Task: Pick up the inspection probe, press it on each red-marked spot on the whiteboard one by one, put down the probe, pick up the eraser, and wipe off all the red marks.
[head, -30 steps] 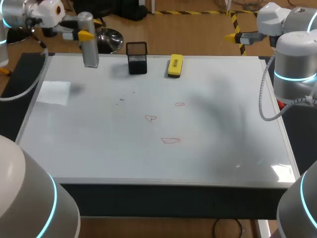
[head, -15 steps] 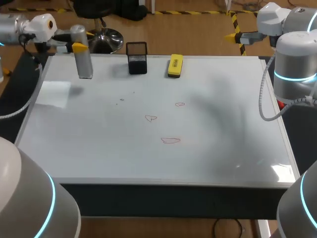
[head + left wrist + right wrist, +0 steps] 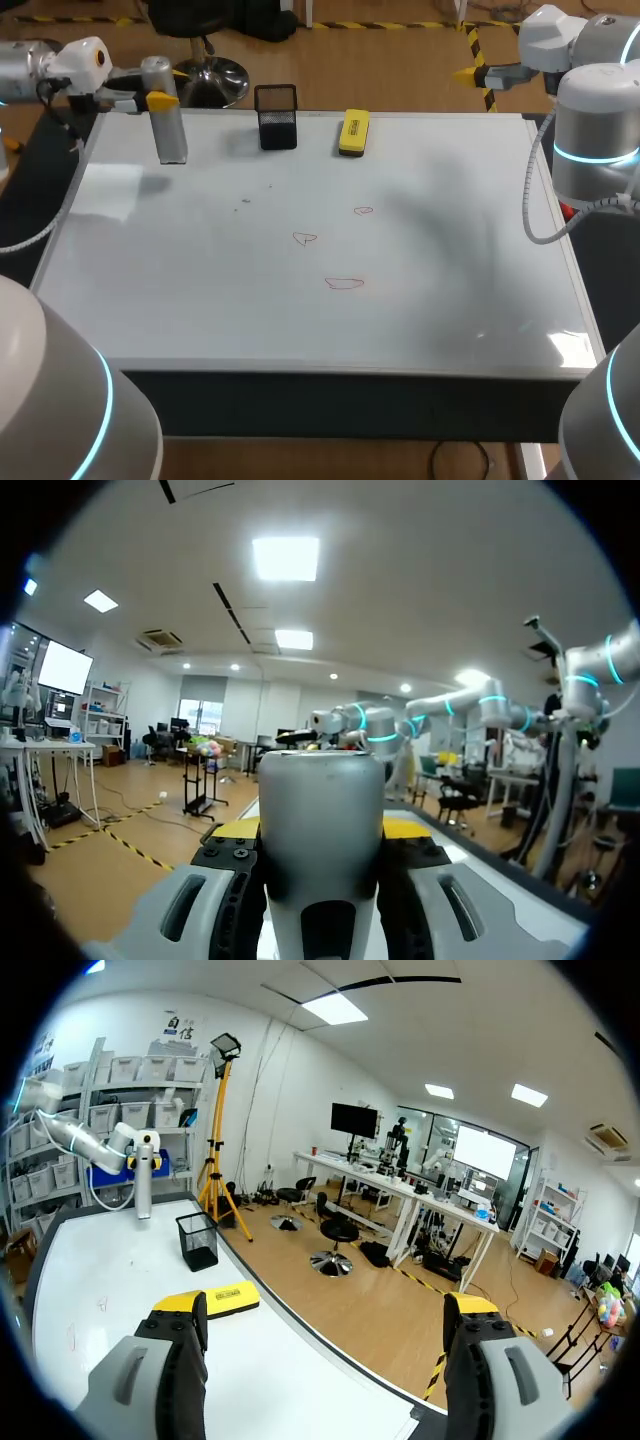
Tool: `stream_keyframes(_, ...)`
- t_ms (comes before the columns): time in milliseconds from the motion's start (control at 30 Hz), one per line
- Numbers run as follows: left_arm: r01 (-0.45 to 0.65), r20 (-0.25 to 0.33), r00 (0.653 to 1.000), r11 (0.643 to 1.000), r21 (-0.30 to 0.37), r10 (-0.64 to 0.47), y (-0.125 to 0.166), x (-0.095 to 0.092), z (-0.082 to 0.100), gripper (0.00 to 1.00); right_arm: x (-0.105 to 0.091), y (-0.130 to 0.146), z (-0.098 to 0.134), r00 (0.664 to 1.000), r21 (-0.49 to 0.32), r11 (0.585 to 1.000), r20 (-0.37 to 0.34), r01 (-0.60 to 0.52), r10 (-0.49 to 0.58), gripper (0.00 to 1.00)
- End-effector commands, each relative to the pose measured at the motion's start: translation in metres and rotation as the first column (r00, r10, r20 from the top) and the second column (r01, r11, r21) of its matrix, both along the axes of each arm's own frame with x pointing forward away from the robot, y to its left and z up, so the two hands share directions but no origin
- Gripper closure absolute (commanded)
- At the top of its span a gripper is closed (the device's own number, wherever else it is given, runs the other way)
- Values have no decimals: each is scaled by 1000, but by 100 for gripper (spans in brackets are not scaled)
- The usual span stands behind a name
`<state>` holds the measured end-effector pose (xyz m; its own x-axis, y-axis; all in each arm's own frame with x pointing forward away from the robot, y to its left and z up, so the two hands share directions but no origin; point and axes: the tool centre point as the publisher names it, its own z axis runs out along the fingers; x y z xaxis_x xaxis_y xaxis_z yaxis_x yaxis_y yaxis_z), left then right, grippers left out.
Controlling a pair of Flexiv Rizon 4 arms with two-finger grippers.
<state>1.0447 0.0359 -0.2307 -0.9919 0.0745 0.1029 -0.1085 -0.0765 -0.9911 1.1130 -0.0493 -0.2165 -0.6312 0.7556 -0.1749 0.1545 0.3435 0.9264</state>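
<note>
The grey cylindrical probe stands upright over the far left corner of the whiteboard, and my left gripper is shut on its upper part. In the left wrist view the probe fills the gap between the fingers of the left gripper. Three small red marks lie near the board's middle. The yellow eraser rests at the far edge. My right gripper hangs open and empty beyond the far right corner; in its own view the right gripper is ahead of the eraser.
A black mesh holder stands at the far edge between the probe and the eraser, and it also shows as the holder in the right wrist view. My right arm's elbow rises by the board's right edge.
My left arm has carried the probe leftward and a little lower, toward the board's far left corner. The right arm, eraser and marks are unchanged.
</note>
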Motion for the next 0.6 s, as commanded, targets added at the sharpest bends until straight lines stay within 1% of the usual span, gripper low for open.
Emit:
stream_keyframes(33, -273, -13, 962, 961, 38, 273, -2, -6, 4, 100, 0, 0, 0, 1000, -1, 1000, -1, -1, 1, 0)
stream_keyframes(267, -273, -13, 962, 961, 38, 273, -2, -6, 4, 100, 0, 0, 0, 1000, -1, 1000, -1, -1, 1, 0)
stream_keyframes(367, -273, -13, 962, 961, 38, 273, -2, -6, 4, 100, 6, 4, 0, 994, -38, 993, -18, -110, 109, 0)
stream_keyframes(467, -273, -13, 962, 961, 38, 273, -2, -6, 4, 100, 14, 16, -1, 973, -88, 969, -45, -229, 226, 0)
stream_keyframes(500, -273, -13, 962, 961, 38, 273, -2, -6, 4, 100, 16, 20, -2, 963, -96, 958, -51, -270, 266, 0)
stream_keyframes(533, -273, -13, 962, 961, 38, 273, -2, -6, 4, 100, 19, 25, -3, 946, -109, 940, -63, -324, 319, 0)
stream_keyframes(600, -273, -13, 962, 961, 38, 273, -2, -6, 4, 100, 24, 34, -7, 915, -145, 904, -95, -402, 391, 0)
